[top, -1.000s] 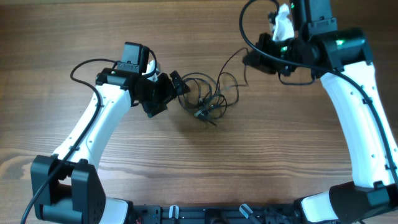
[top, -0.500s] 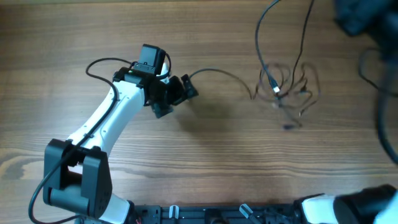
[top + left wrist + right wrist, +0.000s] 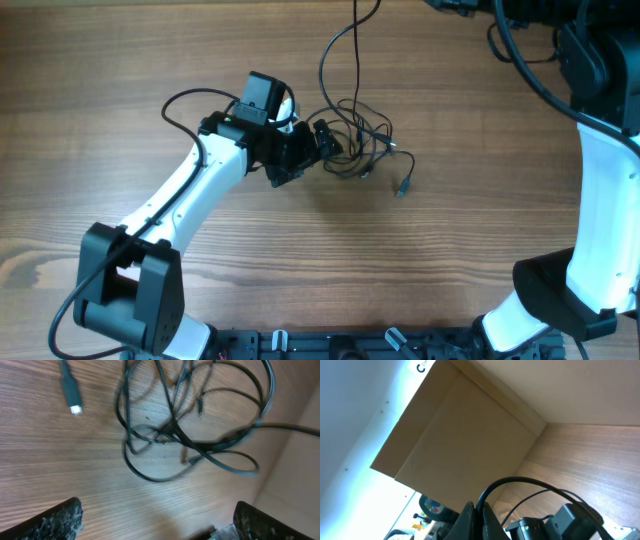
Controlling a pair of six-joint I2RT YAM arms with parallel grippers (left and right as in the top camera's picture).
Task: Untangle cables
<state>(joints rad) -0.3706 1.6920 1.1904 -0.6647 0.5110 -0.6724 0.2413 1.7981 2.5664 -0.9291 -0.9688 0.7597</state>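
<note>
Overhead view: your tangle of thin black flexible cables [image 3: 350,152] lies on the brown wood-grain table [image 3: 450,260], a loose knot of overlapping loops. The white left arm ends in a black left gripper [image 3: 308,155] just beside the tangle on its left, one finger at the edge of the loops. You cannot confirm contact from this view.

One strand leaves the top of the tangle, curves and runs up out of the picture. A small dark plug with a pale tip [image 3: 403,186] lies on the wood just below and to the right of the tangle, on the end of a short lead.

Left wrist view: the two black fingertips [image 3: 60,520] sit in the lower corners with bare wood between them, so the jaws stand wide apart and grip nothing. The tangle lies beyond them, apart from both tips.

Right wrist view: the right gripper [image 3: 476,515] is raised and faces a tan cardboard panel [image 3: 450,435]. Its dark fingers meet with no gap, and a black strand comes out from between their tips in an arc, so note it as clamped on a cable.
</note>
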